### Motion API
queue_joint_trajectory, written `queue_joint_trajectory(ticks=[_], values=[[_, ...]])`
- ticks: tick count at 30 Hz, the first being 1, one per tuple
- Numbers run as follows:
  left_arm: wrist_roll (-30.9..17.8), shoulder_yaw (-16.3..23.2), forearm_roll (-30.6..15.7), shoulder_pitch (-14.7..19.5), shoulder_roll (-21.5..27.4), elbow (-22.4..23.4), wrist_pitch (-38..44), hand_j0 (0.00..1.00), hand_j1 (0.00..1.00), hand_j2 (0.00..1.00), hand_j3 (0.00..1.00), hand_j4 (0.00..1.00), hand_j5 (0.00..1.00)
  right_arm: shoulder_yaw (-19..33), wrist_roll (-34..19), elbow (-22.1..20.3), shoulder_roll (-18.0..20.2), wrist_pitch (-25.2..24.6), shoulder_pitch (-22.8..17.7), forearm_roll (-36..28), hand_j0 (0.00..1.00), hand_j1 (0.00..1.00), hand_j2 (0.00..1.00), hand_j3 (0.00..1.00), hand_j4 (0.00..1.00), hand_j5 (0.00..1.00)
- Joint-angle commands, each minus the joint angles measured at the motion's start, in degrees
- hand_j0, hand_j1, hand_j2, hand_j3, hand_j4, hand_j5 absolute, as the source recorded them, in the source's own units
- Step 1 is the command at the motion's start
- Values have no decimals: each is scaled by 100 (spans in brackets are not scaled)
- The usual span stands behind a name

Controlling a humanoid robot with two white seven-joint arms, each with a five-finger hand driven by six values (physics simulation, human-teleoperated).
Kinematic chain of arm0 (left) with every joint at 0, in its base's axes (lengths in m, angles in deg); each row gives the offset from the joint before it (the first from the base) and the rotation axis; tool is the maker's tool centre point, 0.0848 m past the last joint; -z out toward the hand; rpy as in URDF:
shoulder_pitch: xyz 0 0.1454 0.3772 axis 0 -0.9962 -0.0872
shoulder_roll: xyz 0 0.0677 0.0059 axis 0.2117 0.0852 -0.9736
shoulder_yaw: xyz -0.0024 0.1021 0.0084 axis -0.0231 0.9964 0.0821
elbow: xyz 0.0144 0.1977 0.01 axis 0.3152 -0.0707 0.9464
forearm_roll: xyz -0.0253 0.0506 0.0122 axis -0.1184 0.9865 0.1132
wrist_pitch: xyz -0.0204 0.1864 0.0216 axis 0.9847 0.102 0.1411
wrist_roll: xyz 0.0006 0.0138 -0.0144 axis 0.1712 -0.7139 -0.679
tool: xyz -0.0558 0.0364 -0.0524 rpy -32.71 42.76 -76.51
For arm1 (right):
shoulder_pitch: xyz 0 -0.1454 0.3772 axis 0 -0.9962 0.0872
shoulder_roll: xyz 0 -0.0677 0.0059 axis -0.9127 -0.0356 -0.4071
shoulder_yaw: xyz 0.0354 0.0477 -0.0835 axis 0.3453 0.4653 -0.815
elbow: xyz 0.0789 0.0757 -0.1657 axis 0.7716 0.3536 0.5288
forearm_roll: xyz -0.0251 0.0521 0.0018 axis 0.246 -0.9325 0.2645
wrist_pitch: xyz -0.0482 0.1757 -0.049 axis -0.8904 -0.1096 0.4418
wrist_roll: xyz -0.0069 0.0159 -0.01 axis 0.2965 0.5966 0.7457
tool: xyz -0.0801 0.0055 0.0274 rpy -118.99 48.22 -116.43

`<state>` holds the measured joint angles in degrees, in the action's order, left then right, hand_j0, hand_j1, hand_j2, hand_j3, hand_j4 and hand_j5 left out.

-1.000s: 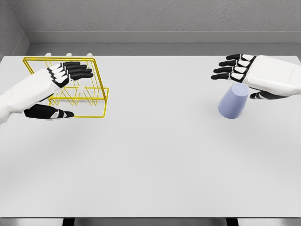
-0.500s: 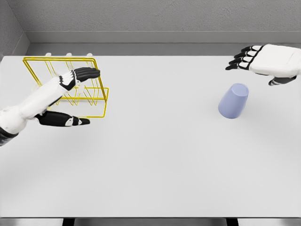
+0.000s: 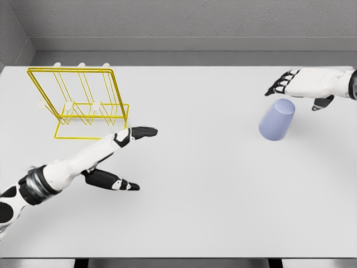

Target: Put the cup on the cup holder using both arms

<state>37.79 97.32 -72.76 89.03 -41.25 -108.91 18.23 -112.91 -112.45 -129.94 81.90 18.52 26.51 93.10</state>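
Right of frame center, lavender cup [image 3: 276,119] sits upside down on the table [image 3: 212,190], untouched. Right hand [image 3: 304,85] hovers just above it, fingers spread. Yellow rack [image 3: 83,103] upper left; left hand [image 3: 114,159] lower left, open, empty.

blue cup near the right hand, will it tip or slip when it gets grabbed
The blue cup stands mouth-down and tapers upward, so its wide base probably resists tipping. Its smooth, featureless wall may slip up and out of a loose grip. It looks thin and plain, so likely light. The right hand hovers open behind it, not touching.
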Motion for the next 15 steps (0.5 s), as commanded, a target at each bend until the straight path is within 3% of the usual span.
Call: queue_joint_trajectory(ticks=[1, 4, 6, 8, 12, 15], values=[[-32, 101, -207, 0, -90, -5, 3, 100, 100, 100, 100, 100, 100, -41, 1, 4, -107, -15, 0, 11, 100, 100, 100, 100, 100, 100], [-682, 215, -1313, 79, -169, -5, 3, 100, 100, 100, 100, 100, 100, -199, 1, 21, -142, -15, -35, 29, 100, 100, 100, 100, 100, 100], [-964, 215, -1894, 193, -406, -5, 830, 100, 100, 100, 100, 100, 100, -261, 1, 30, -195, -15, -35, 117, 100, 100, 100, 100, 100, 100], [-991, 215, -1965, 220, -644, 13, 1306, 100, 100, 100, 100, 100, 100, -393, 1, 39, -256, -15, -35, 152, 100, 100, 100, 100, 100, 100], [-991, 206, -1903, 229, -732, 92, 1420, 100, 100, 100, 100, 100, 100, -402, -1, 48, -274, -15, -53, 169, 100, 100, 100, 100, 100, 100], [-991, 276, -1877, 237, -907, 417, 1561, 100, 100, 100, 100, 100, 100, -402, 1, 57, -274, -15, -53, 196, 100, 100, 100, 100, 100, 100]])
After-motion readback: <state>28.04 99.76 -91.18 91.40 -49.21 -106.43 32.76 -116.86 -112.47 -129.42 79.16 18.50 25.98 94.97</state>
